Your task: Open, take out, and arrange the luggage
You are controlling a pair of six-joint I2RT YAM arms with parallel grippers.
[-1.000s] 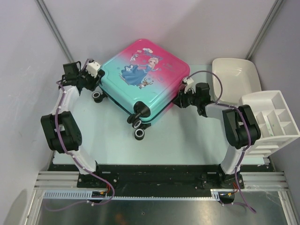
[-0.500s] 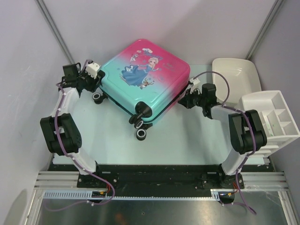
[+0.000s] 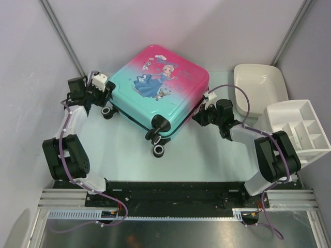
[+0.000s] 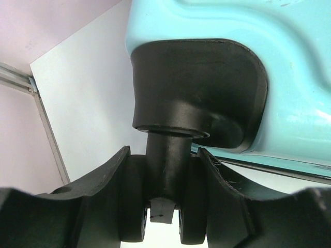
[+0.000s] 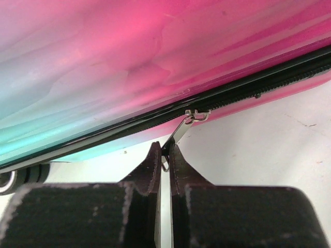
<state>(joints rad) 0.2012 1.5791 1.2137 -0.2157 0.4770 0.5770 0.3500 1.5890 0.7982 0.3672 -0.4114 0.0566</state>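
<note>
The luggage, a pink-to-teal hard-shell case with a princess print, lies flat and closed on the table. My left gripper is shut on one of its black wheels at the teal left corner. My right gripper is at the case's right side and is shut on the metal zipper pull. The pull hangs from the black zipper trim in the right wrist view. The lining is hidden.
A white plastic tub stands at the back right. A white compartment organiser stands in front of it at the right edge. Two more wheels stick out at the case's near corner. Grey walls close in behind and at both sides.
My right gripper has moved toward the near-left along the case's right side and has closed on the zipper pull. The case has shifted a little toward the near side. My left gripper stays at the wheel.
</note>
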